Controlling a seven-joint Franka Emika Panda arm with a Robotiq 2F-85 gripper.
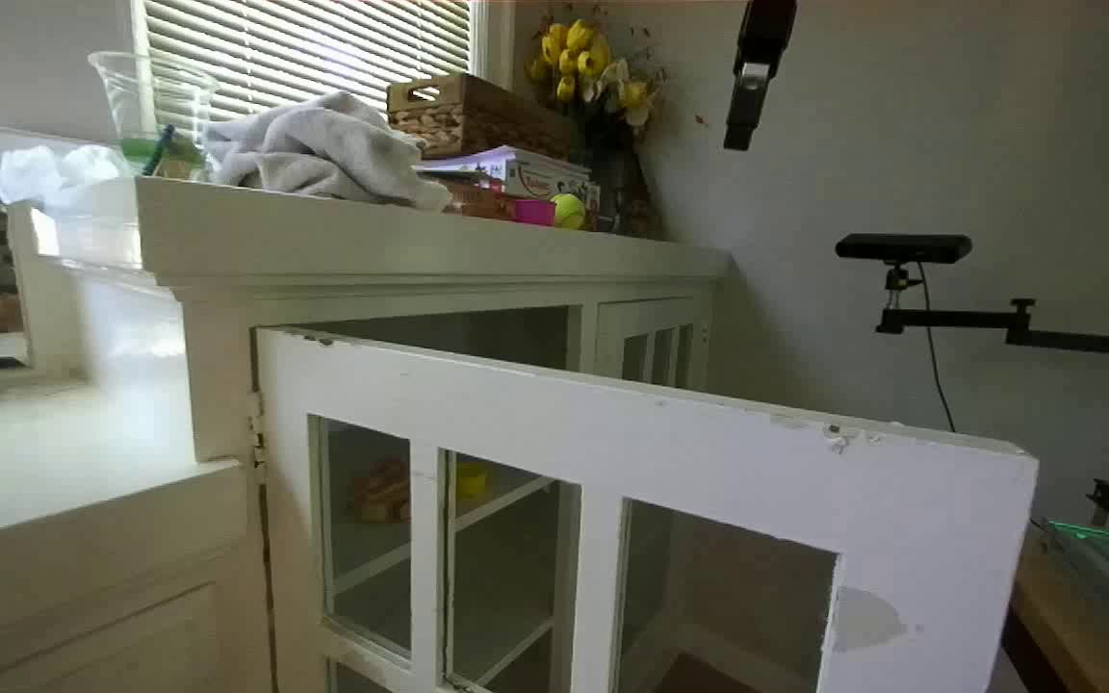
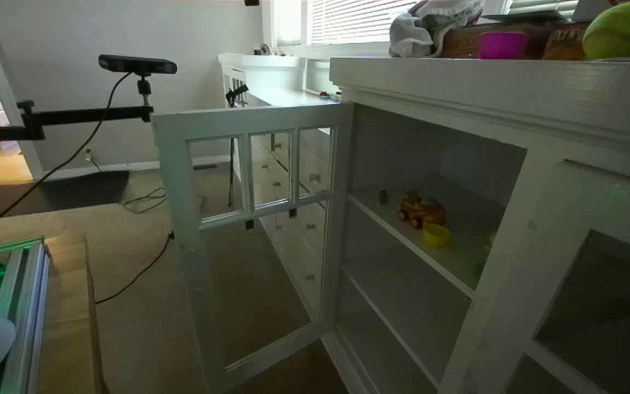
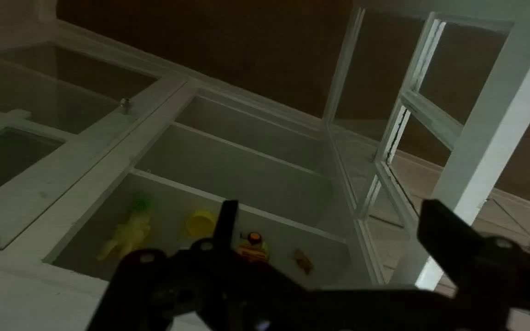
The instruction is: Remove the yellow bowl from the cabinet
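While the glass-paned door (image 1: 689, 443) stands swung out from the cabinet (image 2: 473, 93), the gripper (image 3: 331, 211) has its fingers (image 3: 444, 234) spread really wide, and what you see between them in the wrist view is just cabinet and door in the background, so it's not pinching anything. One finger overlaps the door frame from that angle, but an exterior view puts the gripper up high, apart from the cabinet. Yellow bowl (image 2: 436, 235) is inside on the top shelf (image 2: 465, 230), near the front edge. Shelf also has an orange toy truck (image 2: 423, 209) just beside it (can't tell if they touch), a small brown thing (image 3: 302, 262) past the truck, and a blurry yellow thing with green at one end (image 3: 129, 232) on the bowl's other side. Up top there's a wicker basket (image 1: 482, 120), insides hidden, plus a clear plastic cup (image 1: 155, 101) with green showing at its bottom. Bowl looks upright, mouth up, and pretty much round, so I can't pick out a long axis.
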